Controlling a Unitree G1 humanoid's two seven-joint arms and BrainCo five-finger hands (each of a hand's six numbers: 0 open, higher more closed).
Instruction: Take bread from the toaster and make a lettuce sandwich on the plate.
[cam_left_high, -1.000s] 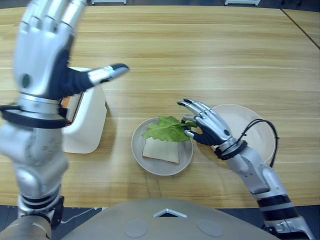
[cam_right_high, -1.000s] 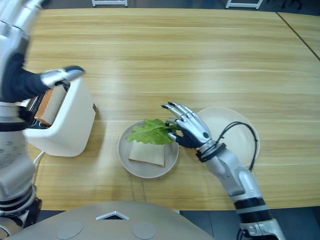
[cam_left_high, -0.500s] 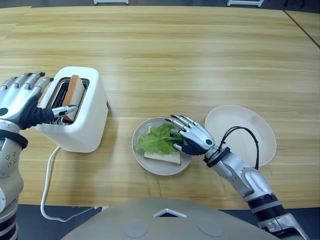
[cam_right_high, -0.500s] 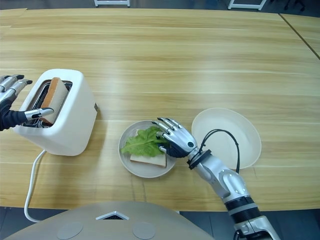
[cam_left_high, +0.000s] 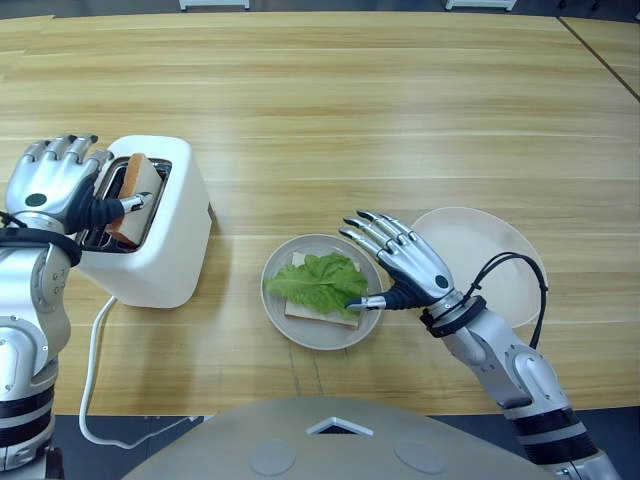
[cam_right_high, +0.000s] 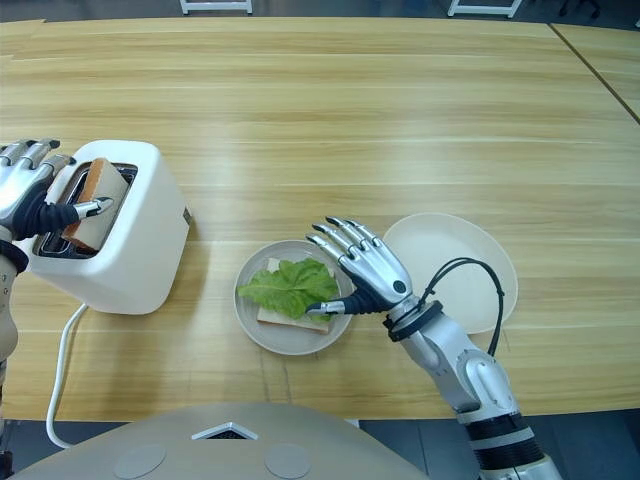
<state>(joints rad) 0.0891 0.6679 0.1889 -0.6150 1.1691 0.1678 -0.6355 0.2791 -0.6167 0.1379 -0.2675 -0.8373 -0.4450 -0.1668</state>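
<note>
Now left hand (cam_left_high: 55, 185) open at bread slice (cam_left_high: 132, 178) standing in toaster (cam_left_high: 165, 250), frame left; pulling straight up advisable, avoiding slot snag. Right hand (cam_left_high: 405, 265) hovering open, fingers spread, beside lettuce (cam_left_high: 318, 283) lying on plate (cam_left_high: 300, 338), frame centre.

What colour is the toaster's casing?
The toaster is white, with a dark slot on top; the left eye view shows it best.
</note>
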